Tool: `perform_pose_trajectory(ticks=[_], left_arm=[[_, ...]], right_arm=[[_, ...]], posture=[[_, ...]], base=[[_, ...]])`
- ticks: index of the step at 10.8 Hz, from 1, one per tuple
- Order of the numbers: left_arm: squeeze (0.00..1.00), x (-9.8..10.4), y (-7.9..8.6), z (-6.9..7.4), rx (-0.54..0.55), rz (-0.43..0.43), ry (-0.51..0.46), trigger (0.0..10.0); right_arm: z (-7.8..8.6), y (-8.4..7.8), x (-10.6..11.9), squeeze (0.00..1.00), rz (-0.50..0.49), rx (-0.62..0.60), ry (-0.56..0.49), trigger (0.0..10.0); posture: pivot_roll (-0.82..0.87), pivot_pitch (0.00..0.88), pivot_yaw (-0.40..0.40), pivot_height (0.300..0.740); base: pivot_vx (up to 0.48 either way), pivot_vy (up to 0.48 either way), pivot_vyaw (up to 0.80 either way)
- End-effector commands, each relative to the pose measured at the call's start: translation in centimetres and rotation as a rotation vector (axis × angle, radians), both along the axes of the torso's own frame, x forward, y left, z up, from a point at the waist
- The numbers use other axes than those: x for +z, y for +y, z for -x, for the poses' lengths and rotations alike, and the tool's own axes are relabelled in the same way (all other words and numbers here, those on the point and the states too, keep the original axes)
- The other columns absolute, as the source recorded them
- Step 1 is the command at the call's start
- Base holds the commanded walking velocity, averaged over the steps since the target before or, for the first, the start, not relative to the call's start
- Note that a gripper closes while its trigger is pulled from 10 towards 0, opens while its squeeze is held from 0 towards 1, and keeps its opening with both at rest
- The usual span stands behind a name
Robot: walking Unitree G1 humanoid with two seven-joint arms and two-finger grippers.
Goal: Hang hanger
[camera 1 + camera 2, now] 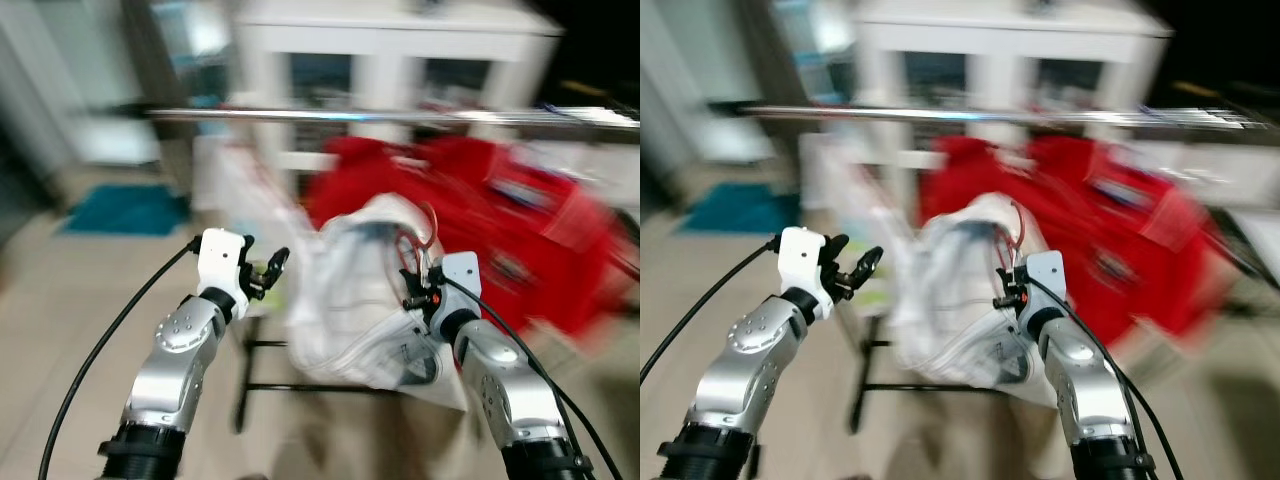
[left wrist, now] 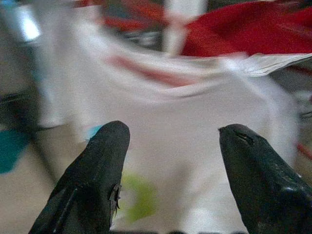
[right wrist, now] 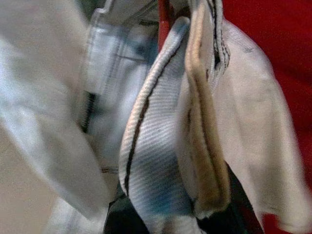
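my right end effector (image 1: 418, 290) was clamped on the red hanger (image 1: 412, 247) with the white garment (image 1: 350, 300), well under the rail (image 1: 400, 117), left end effector (image 1: 268, 272) spread open and empty, so i figured lift slow, hook first.

The red hanger (image 1: 415, 245) I hold in my right gripper (image 1: 418, 290) is thin and curved, its hook rising above a white garment (image 1: 350, 300) draped on it, bunched and blurred, below the metal rail (image 1: 400, 117) and before red clothes (image 1: 500, 210)
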State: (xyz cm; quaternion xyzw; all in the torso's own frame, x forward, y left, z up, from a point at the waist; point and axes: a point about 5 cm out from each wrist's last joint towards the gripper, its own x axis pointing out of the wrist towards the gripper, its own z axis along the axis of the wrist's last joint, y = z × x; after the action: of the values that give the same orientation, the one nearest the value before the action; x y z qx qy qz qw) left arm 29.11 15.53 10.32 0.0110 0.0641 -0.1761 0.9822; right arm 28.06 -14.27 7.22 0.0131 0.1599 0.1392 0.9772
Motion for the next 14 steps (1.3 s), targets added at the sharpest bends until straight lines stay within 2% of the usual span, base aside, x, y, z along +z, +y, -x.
perform_pose_trajectory(ticks=[1, 2, 5, 6, 7, 8, 10, 12, 14], left_arm=[[0.0, 0.4, 0.6, -0.1, 0.018, -0.023, -0.017, 10.0], [0.0, 0.6, 0.4, 0.1, -0.015, -0.045, -0.027, 10.0], [0.0, 0.9, 0.3, 0.8, -0.093, -0.084, -0.043, 10.0], [0.0, 1.2, 0.2, 1.0, -0.125, -0.089, -0.053, 10.0], [0.0, 1.7, -0.1, 1.6, -0.244, -0.121, -0.065, 10.0], [0.0, 2.1, -0.4, 2.2, -0.335, -0.134, -0.065, 10.0], [0.0, 2.4, -0.6, 2.7, -0.417, -0.12, -0.064, 10.0], [0.0, 2.8, -0.9, 3.0, -0.482, -0.102, -0.068, 10.0], [0.0, 2.8, -1.1, 3.3, -0.533, -0.116, -0.054, 10.0]], right_arm=[[-0.7, 1.1, 2.4, 0.0, -0.014, 0.04, -0.122, 10.0], [-0.8, 1.0, 2.7, 0.0, -0.005, 0.032, -0.138, 10.0], [-1.6, -0.3, 4.1, 0.0, 0.128, -0.056, -0.224, 10.0], [-1.8, -0.7, 4.3, 0.0, 0.134, -0.091, -0.234, 10.0], [-2.1, -1.9, 5.6, 0.0, 0.106, -0.187, -0.327, 10.0], [-2.2, -2.4, 6.4, 0.0, 0.082, -0.216, -0.383, 10.0], [-2.2, -2.6, 7.7, 0.0, 0.048, -0.234, -0.462, 10.0], [-2.8, -2.0, 7.8, 0.0, 0.036, -0.202, -0.453, 10.0], [-4.1, -1.5, 7.0, 0.0, 0.089, -0.138, -0.349, 10.0]], posture=[[-0.03, 0.0, 0.027, 0.74], [-0.03, 0.0, 0.025, 0.74], [-0.03, 0.0, 0.021, 0.74], [-0.03, 0.0, 0.02, 0.74], [-0.02, 0.0, 0.017, 0.74], [-0.02, 0.0, 0.017, 0.74], [-0.02, 0.0, 0.019, 0.74], [-0.02, 0.0, 0.024, 0.74], [-0.02, 0.0, 0.029, 0.74]], base=[[0.375, 0.0, 0.0], [0.371, 0.0, 0.0], [0.245, 0.0, 0.0], [0.0, 0.0, 0.0], [0.0, 0.0, 0.0], [0.0, 0.0, 0.0], [0.0, 0.0, 0.0], [0.0, 0.0, 0.0], [0.0, 0.0, 0.0]])
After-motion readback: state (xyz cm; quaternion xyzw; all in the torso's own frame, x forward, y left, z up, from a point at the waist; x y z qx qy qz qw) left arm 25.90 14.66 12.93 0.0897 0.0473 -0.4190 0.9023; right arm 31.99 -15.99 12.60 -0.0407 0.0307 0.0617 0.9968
